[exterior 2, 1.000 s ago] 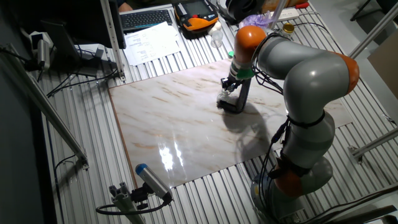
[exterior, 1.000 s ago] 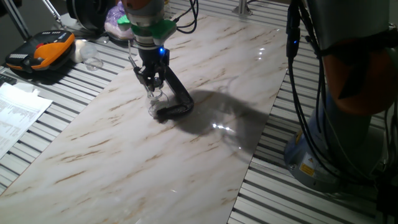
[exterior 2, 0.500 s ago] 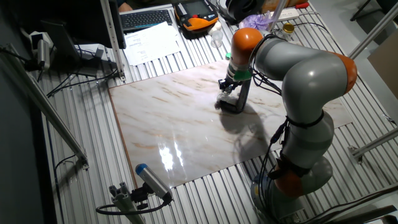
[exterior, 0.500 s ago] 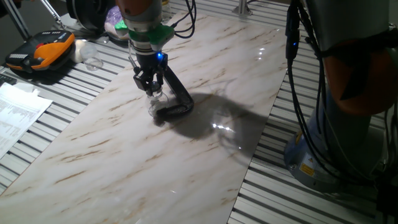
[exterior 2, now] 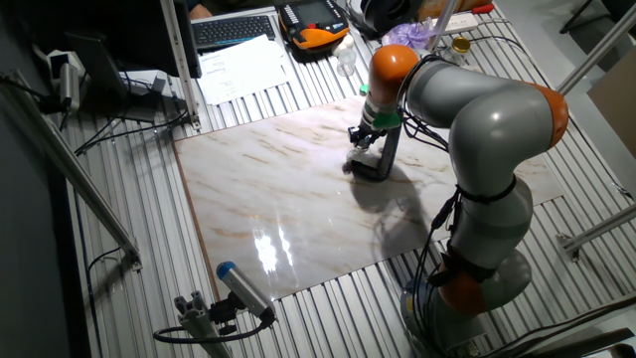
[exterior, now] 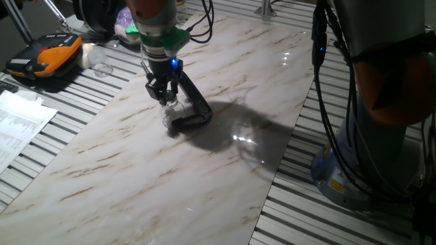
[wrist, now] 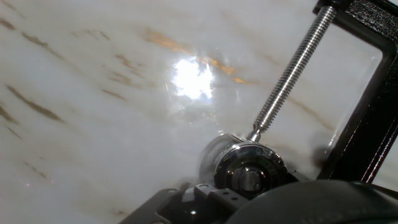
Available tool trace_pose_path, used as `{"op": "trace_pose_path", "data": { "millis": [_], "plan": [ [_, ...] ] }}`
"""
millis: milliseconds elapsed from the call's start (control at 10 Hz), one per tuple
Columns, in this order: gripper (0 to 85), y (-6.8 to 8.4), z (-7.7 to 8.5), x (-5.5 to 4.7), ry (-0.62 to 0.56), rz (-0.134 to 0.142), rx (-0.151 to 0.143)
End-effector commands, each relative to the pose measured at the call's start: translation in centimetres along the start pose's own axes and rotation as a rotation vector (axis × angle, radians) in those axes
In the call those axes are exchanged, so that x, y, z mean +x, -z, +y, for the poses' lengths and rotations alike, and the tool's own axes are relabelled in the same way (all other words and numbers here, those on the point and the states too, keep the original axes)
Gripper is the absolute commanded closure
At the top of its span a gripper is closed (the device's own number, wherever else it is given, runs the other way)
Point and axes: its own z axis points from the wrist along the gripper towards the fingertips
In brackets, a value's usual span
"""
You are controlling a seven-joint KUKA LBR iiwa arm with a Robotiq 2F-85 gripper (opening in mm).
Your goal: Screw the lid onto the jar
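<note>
Hovering just above the jar [exterior: 169, 113], held by a black C-clamp [exterior: 193, 109] near the marble slab's [exterior: 225, 170] far edge, the gripper [exterior: 163, 95] pinches what looks like the lid [wrist: 249, 169]: light, slippery metal over fragile glass, best gripped by its rim.

Dim fixed views; overhead glare on marble slab [wrist: 193, 78], foreground blurred.

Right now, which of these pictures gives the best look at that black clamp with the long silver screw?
The hand view: the black metal C-clamp fills its right side, threaded screw sharp and close. One fixed view shows only its dark frame below the tool. In the other fixed view it is a small dark shape.
</note>
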Motion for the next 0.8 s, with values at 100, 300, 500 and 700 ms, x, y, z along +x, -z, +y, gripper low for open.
{"op": "trace_pose_path", "data": {
  "millis": [100, 300, 500, 700],
  "plan": [
    [85.0, -0.15, 0.19, 0.06, -0.002, 0.000, 0.001],
    [85.0, -0.24, 0.32, 0.14, 0.000, -0.004, 0.007],
    [85.0, -0.27, 0.31, 0.18, 0.003, -0.004, 0.007],
    [85.0, -0.37, 0.13, 0.18, 0.012, -0.002, 0.008]
  ]
}}
